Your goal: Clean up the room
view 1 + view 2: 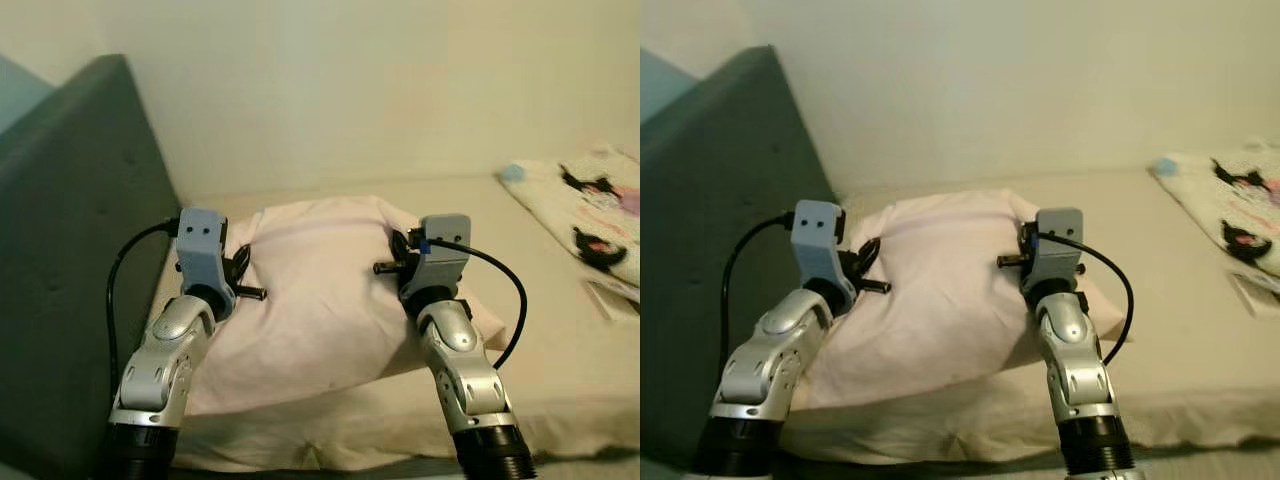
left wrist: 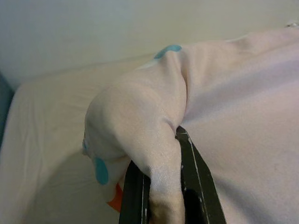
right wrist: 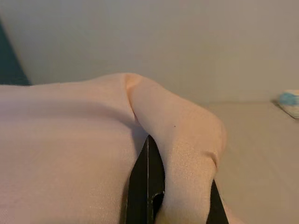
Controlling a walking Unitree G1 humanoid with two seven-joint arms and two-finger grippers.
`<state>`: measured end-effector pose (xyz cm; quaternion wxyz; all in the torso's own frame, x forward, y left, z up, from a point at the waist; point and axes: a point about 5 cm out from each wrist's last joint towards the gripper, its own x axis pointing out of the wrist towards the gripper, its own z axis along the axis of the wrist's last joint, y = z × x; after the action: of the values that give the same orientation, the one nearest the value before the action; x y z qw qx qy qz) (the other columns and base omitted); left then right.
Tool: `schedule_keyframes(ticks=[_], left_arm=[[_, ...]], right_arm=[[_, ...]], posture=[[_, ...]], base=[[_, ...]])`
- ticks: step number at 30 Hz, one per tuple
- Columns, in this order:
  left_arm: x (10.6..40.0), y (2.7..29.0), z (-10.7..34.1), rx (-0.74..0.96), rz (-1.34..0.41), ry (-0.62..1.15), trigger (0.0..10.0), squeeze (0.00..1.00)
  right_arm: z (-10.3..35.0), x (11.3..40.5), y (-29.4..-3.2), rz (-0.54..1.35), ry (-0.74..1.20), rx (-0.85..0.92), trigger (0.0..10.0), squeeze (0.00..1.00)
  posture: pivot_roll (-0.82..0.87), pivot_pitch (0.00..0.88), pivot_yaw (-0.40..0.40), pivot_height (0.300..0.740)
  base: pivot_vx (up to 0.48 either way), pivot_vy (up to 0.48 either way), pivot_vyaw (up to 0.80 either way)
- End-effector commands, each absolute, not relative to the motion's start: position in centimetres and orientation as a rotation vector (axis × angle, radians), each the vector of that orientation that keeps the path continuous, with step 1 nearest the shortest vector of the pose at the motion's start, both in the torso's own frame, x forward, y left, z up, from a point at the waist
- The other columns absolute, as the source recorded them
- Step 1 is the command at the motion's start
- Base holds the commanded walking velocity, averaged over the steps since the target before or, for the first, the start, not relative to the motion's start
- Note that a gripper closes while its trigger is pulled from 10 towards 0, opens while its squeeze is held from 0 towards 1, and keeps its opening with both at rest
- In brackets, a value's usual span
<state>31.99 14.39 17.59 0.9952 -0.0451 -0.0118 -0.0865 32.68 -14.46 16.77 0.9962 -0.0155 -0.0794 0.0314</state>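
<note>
Left eye view: both arms up over the bed (image 1: 560, 330), one at each side of the pillow (image 1: 320, 290).
Left gripper (image 2: 159, 186): jaws clamped on a bunched fold at the pillow's corner; fabric is pinched between the two black fingers (image 2: 135, 196) and spills over them.
Right gripper (image 3: 170, 186): same on the opposite corner; jaws clamped on a thick fold, fingers (image 3: 145, 186) mostly buried under cloth.
Why held so: two-corner grip spreads the load and keeps a soft, floppy thing from sagging or twisting; my read is a lift or reposition toward the headboard (image 1: 70, 230), as part of tidying the bed.
Pillow position: spans from one pair of jaws to the other, bulk hanging between them and resting on the sheet; far edge lies beyond the jaws, near the wall (image 1: 350, 80).
Pillow look: pale pink case, plump, soft wrinkles, puckered where gripped. Left wrist view shows teal and orange spots just beside the jaws, under the fold; cannot tell if they belong to the pillow or something beneath.
Other: patterned blanket (image 1: 600, 215) lies well apart, outboard of the right jaws.
Risk: grips hold case fabric only, so it may slip or stretch when loaded.
</note>
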Motion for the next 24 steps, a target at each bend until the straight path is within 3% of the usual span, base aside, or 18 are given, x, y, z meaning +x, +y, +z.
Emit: schedule_keyframes(ticks=[1, 8, 24], left_arm=[[31.9, 16.28, 17.99, -0.078, -0.081, -0.062, 10.0, 0.0], [31.82, 16.04, 17.94, -0.081, -0.098, -0.06, 10.0, 0.0], [31.74, 15.81, 17.92, -0.08, -0.112, -0.064, 10.0, 0.0]], right_arm=[[18.13, 32.7, -15.2, 0.019, -0.228, -0.036, 10.0, 0.0], [18.14, 32.68, -15.18, 0.018, -0.229, -0.03, 10.0, 0.0], [18.19, 32.7, -15.08, 0.019, -0.233, -0.026, 10.0, 0.0]], posture=[[-0.08, 0.07, 0.055, 0.74], [-0.08, 0.072, 0.055, 0.74], [-0.08, 0.069, 0.056, 0.74]], base=[[0.0, 0.0, 0.0], [0.0, 0.0, 0.0], [0.0, 0.359, 0.0]])
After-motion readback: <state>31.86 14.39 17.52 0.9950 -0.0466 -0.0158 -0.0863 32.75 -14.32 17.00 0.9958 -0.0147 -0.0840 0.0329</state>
